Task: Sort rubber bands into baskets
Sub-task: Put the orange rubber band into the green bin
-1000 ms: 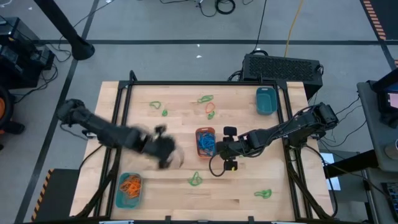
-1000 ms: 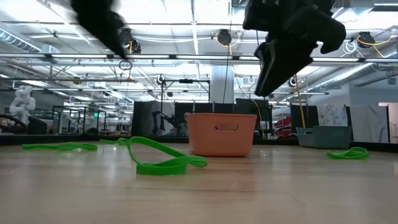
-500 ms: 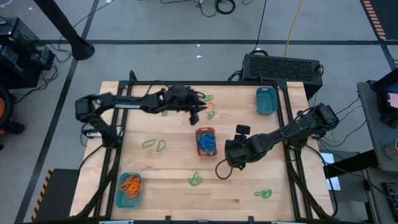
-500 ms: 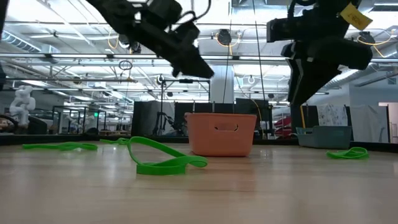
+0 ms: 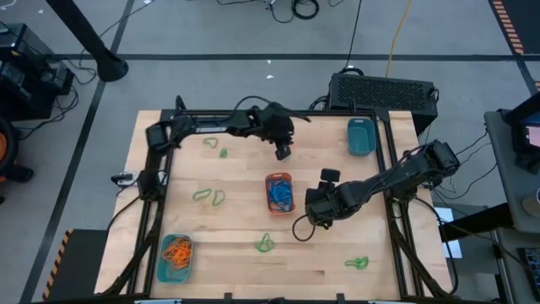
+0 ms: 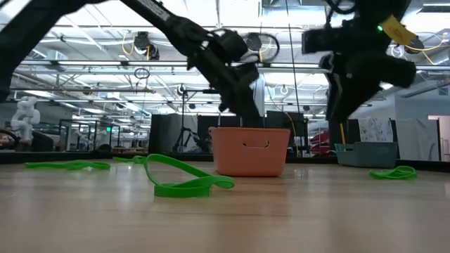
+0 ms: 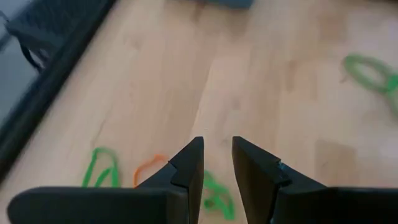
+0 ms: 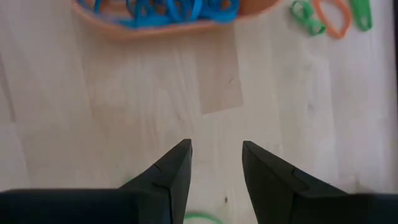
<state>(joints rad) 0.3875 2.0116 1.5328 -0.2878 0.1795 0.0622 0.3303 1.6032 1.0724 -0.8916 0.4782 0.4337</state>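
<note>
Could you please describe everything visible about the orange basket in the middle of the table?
The orange basket is a small rounded-rectangle tray that looks like plastic, with a slot handle in its end wall in the low view. It sits upright on the wooden table, near the middle. It holds a tangle of blue rubber bands. Neither end effector touches it: the left end effector is beyond it, the right end effector beside it.

Both arms are matte black, built of slim tubular links joined by bulkier rounded joints, with black cables running along them. The left gripper [image 5: 283, 150] and right gripper [image 5: 310, 213] each end in two flat, wedge-shaped dark fingers [image 7: 186, 171]. A small yellow tag [image 6: 394, 29] sits on the right arm's wrist.
</note>
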